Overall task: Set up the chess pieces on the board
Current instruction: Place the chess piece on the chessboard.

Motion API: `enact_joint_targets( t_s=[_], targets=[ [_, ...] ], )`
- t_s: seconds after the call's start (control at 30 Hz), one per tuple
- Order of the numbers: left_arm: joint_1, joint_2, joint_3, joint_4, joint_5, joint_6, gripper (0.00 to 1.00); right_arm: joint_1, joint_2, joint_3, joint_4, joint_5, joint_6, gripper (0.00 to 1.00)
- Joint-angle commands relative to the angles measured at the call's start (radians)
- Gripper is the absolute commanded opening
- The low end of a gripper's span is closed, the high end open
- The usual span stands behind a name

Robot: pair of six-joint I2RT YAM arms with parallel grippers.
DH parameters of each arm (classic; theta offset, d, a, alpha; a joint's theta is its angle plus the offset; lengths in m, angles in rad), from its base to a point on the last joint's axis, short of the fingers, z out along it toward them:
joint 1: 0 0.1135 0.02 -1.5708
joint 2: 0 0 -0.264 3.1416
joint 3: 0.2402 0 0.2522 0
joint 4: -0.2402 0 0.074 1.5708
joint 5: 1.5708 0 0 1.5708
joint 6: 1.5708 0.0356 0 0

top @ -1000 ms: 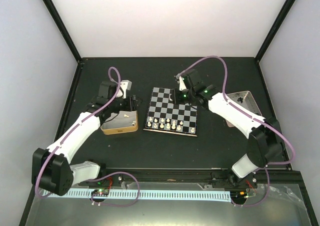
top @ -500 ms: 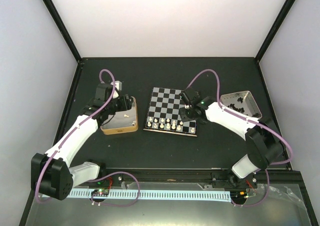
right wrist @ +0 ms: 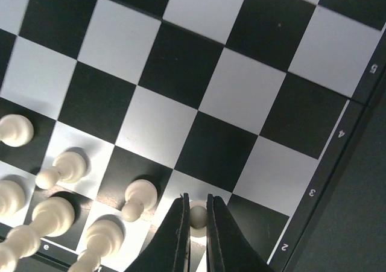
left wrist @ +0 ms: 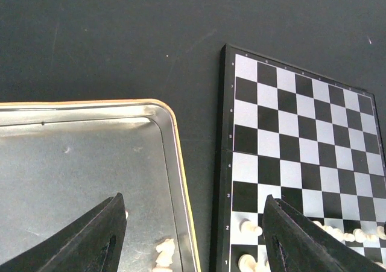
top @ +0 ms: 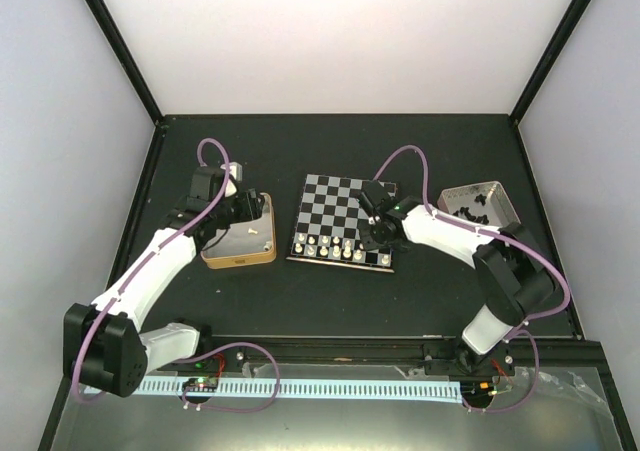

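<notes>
I'm pinching cream pawn (right wrist: 197,216) in closed right gripper (right wrist: 196,202), hovering over board (right wrist: 241,91), near rows. Pawn seeming featherlight, stiff, slippery, so I'm gripping round head squarely. Left gripper (left wrist: 194,224) hanging open over tin (left wrist: 78,157).

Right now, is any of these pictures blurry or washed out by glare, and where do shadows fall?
Left wrist view: the fingers look soft and out of focus, and the tin's floor shines patchily. Right wrist view: sharp, the white pieces throw soft shadows on the board. Top view: bright walls, dark table, pieces tiny.
</notes>
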Motion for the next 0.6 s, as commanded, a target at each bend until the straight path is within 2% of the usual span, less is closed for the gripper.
enact_joint_targets(
  t_s=[0.0,0.27,0.57],
  targets=[
    [0.01,0.012,0.006,-0.01,-0.011,-0.008,0.64,0.003,0.017,-0.018,0.019,0.005,0.003,0.06],
    [0.014,0.02,0.006,-0.007,-0.002,-0.008,0.64,0.003,0.028,-0.027,0.031,-0.02,0.008,0.13],
    [0.017,0.025,0.002,-0.009,0.002,-0.006,0.64,0.003,0.002,-0.033,0.014,-0.034,0.021,0.15]
  ],
)
